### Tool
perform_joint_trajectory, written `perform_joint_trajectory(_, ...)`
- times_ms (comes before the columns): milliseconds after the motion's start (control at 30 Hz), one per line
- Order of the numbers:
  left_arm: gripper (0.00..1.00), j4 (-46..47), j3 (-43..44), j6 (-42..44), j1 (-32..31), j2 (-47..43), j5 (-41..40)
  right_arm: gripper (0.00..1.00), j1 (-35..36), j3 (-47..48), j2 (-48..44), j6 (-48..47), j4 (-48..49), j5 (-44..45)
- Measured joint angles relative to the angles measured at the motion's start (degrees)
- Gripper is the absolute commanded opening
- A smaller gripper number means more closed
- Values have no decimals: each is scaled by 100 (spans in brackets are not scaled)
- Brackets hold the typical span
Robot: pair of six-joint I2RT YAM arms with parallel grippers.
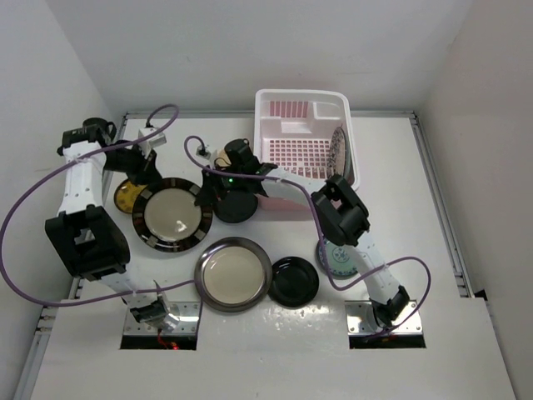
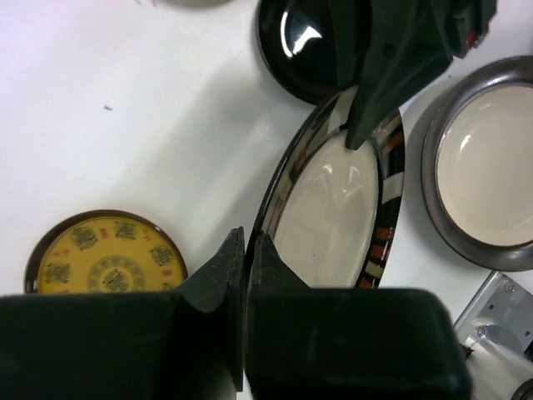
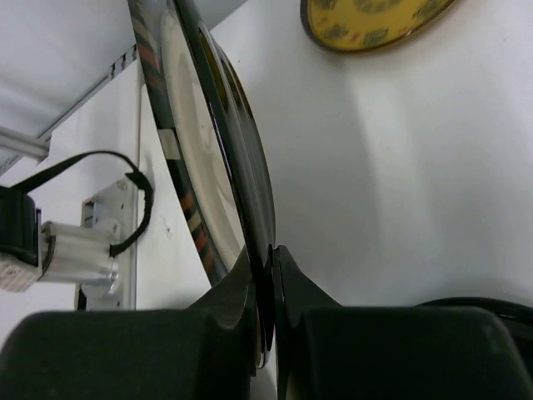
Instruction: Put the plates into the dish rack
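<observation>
Overhead layout w/ both wrist views. Black-rimmed cream round plate (image 1: 172, 215) sits at 9 o'clock on the white table (image 1: 433, 250), well apart from the pale pink plastic dish rack (image 1: 301, 94), which stands at 12 o'clock. L gripper (image 2: 246, 250) is clamped on this plate's rim on its 10 o'clock side. R gripper (image 3: 268, 260) pinches the rim at approx. 2 o'clock. In both wrist views the fingers are pressed tight on the edge. The plate looks tilted in the wrist views; whether its lower edge touches the table cannot be told. Yellow dark-rimmed plate (image 1: 123, 197) lies flat just beside it at 10 o'clock, partly under the L arm. Glossy black dish (image 1: 236, 207) lies btwn the held plate and the rack, beneath the R wrist. Steel-rimmed cream plate (image 1: 233, 273) lies at 6 o'clock of the table, w/ a second glossy black plate (image 1: 293, 282) just beside it at its 3 o'clock. Teal patterned plate (image 1: 337, 260) is partly hidden under the R forearm. One patterned plate (image 1: 339, 150) stands on edge inside the rack, against its 3 o'clock wall.
</observation>
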Motion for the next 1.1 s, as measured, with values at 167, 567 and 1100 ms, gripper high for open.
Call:
perform_joint_trajectory(167, 41, 310, 273, -717, -13, 0, -94, 0, 37, 4, -236, 35, -118, 623)
perform_joint_trajectory(567, 71, 2267, 2997, -3639, -13, 503, -2514, 0, -94, 516, -1432, -525, -1600, 3829)
perform_joint_trajectory(1100, 68, 3407, 3244, -4183, -1714, 2981, -3958, 0, -1174, 98, -3635, -2308, -2046, 8341)
